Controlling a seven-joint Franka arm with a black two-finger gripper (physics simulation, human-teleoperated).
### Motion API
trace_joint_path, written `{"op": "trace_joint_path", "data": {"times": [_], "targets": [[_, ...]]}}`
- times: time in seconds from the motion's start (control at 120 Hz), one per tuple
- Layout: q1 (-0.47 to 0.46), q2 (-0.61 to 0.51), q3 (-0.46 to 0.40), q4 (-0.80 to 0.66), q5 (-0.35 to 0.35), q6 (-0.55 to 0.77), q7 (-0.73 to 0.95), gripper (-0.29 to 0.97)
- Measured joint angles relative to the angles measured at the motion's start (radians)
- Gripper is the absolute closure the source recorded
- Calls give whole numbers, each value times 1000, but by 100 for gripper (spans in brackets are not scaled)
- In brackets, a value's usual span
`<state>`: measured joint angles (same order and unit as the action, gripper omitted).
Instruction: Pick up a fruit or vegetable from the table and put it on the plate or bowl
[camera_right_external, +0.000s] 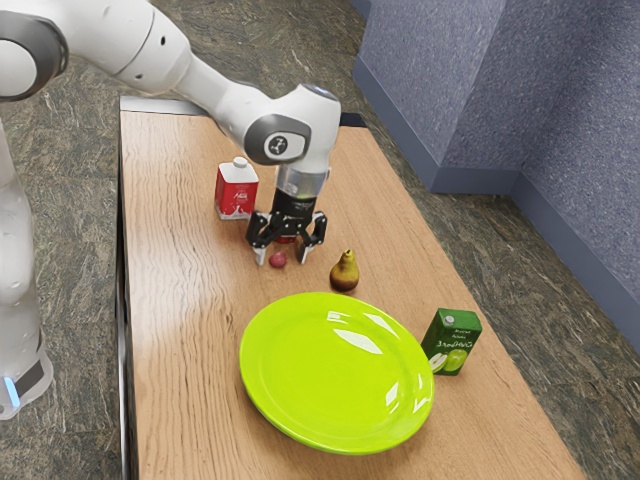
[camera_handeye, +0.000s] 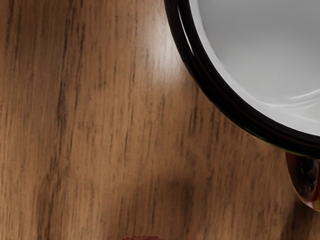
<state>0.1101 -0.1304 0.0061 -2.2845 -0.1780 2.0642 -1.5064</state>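
Exterior view: my gripper (camera_right_external: 287, 248) is wide open and empty, just above the small red fruit (camera_right_external: 277, 259), which sits slightly toward the exterior view's left of centre.

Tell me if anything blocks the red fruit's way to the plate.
Nothing visible does. The red fruit lies under the open gripper, with bare table between it and the plate. The pear stands beside that path, toward the exterior view's right.
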Motion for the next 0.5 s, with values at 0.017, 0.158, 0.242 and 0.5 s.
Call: {"op": "trace_joint_path", "data": {"times": [0.017, 0.158, 0.242, 0.5], "targets": [[0, 1, 0, 0, 0, 1, -1, 6], [0, 5, 0, -1, -2, 4, -6, 17], [-1, 2, 0, -1, -2, 0, -2, 30], [-3, -4, 1, -1, 0, -16, 8, 53]]}}
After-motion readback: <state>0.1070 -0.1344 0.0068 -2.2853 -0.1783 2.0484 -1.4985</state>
